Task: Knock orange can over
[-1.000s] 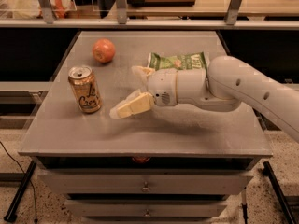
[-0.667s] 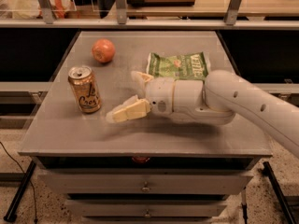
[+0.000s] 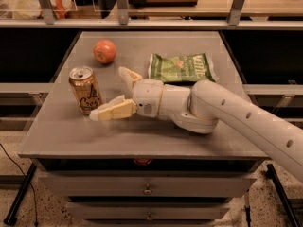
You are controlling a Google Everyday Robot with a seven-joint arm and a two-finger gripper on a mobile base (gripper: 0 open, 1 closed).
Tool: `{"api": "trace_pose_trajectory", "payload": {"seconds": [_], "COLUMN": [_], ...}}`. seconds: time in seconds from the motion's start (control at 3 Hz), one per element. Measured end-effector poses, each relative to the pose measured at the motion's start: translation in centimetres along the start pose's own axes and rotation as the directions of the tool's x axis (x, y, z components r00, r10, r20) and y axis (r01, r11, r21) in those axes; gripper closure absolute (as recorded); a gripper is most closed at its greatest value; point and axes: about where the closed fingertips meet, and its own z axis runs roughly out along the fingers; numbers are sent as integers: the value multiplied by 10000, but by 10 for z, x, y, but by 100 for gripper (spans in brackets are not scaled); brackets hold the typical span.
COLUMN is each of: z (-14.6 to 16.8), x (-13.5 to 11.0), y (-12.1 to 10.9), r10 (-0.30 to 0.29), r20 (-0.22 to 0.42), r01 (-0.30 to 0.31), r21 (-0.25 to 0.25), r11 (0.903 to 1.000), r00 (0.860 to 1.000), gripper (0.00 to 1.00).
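The orange can (image 3: 85,90) stands upright on the left part of the grey table (image 3: 61,136), silver top showing. My gripper (image 3: 110,94) reaches in from the right on a white arm, just right of the can. It is open: the near finger (image 3: 113,111) lies low with its tip beside the can's base, touching or almost touching it, and the far finger (image 3: 129,76) points up behind. Nothing is held between them.
A round orange-red fruit (image 3: 104,51) sits behind the can. A green chip bag (image 3: 181,67) lies at the back right, just behind my arm. The table's left edge is close to the can. Drawers sit below the front edge.
My gripper has moved left toward the can; its near finger tip has gone from mid-table to right beside the can's base. The can still stands.
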Motion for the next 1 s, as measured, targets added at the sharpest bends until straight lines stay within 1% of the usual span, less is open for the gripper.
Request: {"api": "trace_pose_trajectory", "payload": {"seconds": [0.33,0.67,1.0], "z": [10,20,32], "x": [-11,-23,-31], "y": [-3,-3,0], "r10": [-450,-1121,-1782], "r20": [183,-175,-783], "r01": [451,1117,1754], "r21": [-57,-208,-408], "r11": [9990,9935,9837], "r00": [9988,9935,9809], "gripper": [0,0,0]}}
